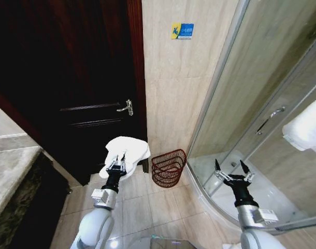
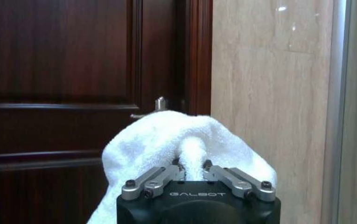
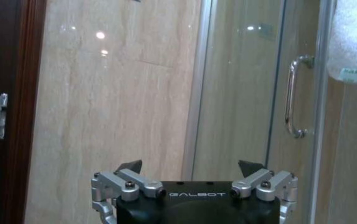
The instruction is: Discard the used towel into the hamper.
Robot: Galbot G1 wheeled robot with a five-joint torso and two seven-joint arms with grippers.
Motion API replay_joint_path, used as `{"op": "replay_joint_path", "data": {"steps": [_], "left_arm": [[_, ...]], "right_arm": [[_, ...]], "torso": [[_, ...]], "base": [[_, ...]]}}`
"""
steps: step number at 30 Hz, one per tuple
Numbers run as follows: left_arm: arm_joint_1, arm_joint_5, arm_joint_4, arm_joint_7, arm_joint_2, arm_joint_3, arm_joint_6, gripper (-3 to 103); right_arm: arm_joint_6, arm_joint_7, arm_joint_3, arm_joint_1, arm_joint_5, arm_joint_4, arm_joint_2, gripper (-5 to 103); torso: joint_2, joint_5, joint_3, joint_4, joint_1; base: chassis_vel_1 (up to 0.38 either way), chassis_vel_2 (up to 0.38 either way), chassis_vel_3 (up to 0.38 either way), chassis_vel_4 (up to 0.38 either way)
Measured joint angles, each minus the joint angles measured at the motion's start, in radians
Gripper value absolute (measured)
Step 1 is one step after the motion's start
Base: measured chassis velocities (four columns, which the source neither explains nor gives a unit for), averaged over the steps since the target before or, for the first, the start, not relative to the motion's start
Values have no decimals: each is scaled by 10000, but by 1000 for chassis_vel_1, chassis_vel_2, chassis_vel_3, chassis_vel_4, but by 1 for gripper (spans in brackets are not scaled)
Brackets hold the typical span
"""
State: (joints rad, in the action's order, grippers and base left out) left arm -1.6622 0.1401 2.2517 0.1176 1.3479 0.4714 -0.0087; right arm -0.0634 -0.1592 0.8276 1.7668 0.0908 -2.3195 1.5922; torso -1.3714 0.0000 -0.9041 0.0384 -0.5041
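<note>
A white towel [image 1: 128,152] hangs bunched from my left gripper [image 1: 117,162], which is shut on it and held in front of the dark door. In the left wrist view the towel [image 2: 185,142] drapes over both fingers of the left gripper [image 2: 192,169]. The hamper [image 1: 169,167], a red-brown wire basket, stands on the floor against the tiled wall, just to the right of the towel and lower. My right gripper [image 1: 231,169] is open and empty in front of the shower glass; the right wrist view shows the right gripper [image 3: 191,169] with its fingers spread.
A dark wooden door [image 1: 70,78] with a metal handle [image 1: 127,107] stands behind the towel. A glass shower enclosure [image 1: 261,119] with a bar handle [image 3: 293,95] is on the right; another white towel [image 1: 307,127] hangs there. A stone counter [image 1: 10,176] sits at left.
</note>
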Motion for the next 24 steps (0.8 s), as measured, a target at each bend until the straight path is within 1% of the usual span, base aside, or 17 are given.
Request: {"op": "replay_joint_path", "data": {"steps": [3,5,11,13,16,18,19,24], "left_arm": [[-10,0,-53,-3,12,-6,-51,10],[-10,0,-58,-4,11,-6,-54,10],[3,3,-66,-14,8,2,-57,10],[3,5,-66,-14,8,3,-57,10],[9,6,-69,-18,12,1,-57,10],[15,5,-74,-18,12,-3,-57,10],[35,5,-79,-18,26,-5,-55,10],[60,5,-94,-15,33,-4,-47,10]], "right_arm": [[-45,20,3,12,-9,64,1,100],[-48,23,4,12,-9,71,-1,100],[-52,53,7,-2,-11,91,-43,100],[-52,56,7,-2,-10,91,-46,100],[-45,64,-8,18,22,70,-64,100],[-36,64,-10,19,29,63,-68,100],[-24,65,-14,4,44,66,-78,100],[-13,67,-19,-36,53,104,-86,100]], "torso": [[254,0,137,0,114],[297,0,161,0,134],[722,0,396,0,328],[770,0,421,0,349],[1019,0,558,0,461],[1073,0,587,0,486],[1194,0,654,-1,542],[1379,1,754,0,627]], "base": [[0,0,0,0],[0,0,0,0],[0,0,0,0],[0,0,0,0],[0,0,0,0],[0,0,0,0],[0,0,0,0],[0,0,0,0]]}}
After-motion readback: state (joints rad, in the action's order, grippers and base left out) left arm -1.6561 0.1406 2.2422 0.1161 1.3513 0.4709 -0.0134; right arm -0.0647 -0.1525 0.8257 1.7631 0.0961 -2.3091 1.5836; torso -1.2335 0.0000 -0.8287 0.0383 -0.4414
